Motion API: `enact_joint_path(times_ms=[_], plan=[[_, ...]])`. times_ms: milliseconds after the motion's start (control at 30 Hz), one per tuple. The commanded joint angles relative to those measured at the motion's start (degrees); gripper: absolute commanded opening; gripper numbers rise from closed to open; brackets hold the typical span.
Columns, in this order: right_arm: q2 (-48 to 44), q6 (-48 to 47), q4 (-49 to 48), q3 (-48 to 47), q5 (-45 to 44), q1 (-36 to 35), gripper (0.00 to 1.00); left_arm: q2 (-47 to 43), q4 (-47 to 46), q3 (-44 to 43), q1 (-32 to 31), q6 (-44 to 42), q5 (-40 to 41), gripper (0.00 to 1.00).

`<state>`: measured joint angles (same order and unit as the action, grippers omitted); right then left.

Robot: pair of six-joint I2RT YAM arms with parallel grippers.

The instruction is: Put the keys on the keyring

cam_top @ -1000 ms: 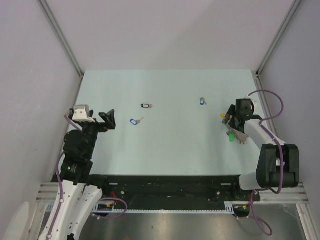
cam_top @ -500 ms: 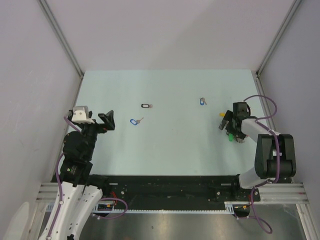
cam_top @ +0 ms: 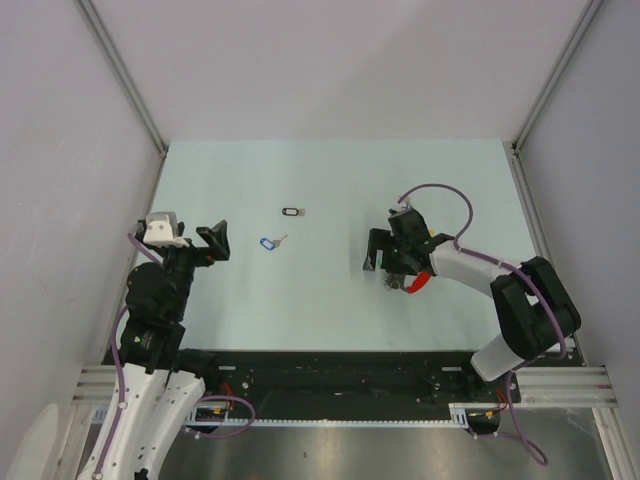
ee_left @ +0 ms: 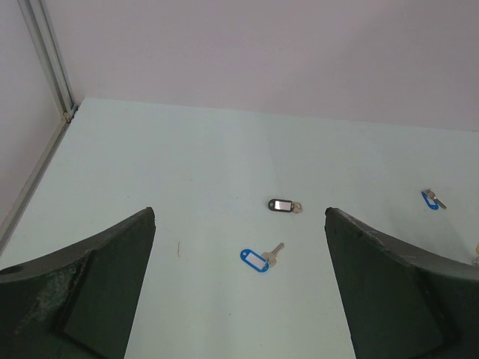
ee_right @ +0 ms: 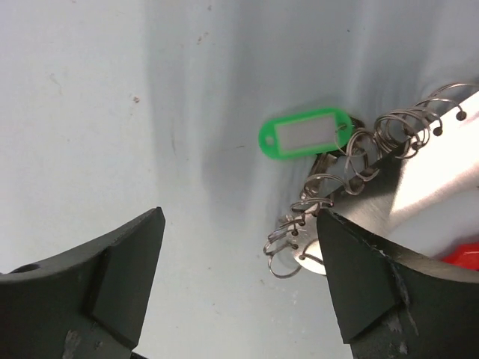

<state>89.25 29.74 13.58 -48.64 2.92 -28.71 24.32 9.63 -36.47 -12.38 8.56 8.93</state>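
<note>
While the left hand (ee_left: 239,217) hangs open, the right hand (ee_right: 239,224) gapes above the green-tagged silver metal keyring (ee_right: 322,176) on the pale surface (cam_top: 320,310).

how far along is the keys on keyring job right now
Done: the green-tagged key is on the keyring. The black-tagged key and both blue-tagged keys lie loose on the table, apart from the keyring. In hand: nothing gripped; the right pincer stands open over the keyring, the left pincer open too. Left: the other three keys to thread on.
</note>
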Motion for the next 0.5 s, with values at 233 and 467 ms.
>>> enact_joint_path(times_ms=[233, 467], plan=[[-5.41, -7.39, 8.3, -2.86, -3.63, 1.03, 0.7, -0.23, -0.66, -1.59, -0.27, -0.47, 0.39, 1.0], [-4.96, -10.49, 7.95, -1.11, -4.24, -1.97, 0.6, 0.47, -1.01, -1.33, -0.27, -0.65, -0.58, 1.0]])
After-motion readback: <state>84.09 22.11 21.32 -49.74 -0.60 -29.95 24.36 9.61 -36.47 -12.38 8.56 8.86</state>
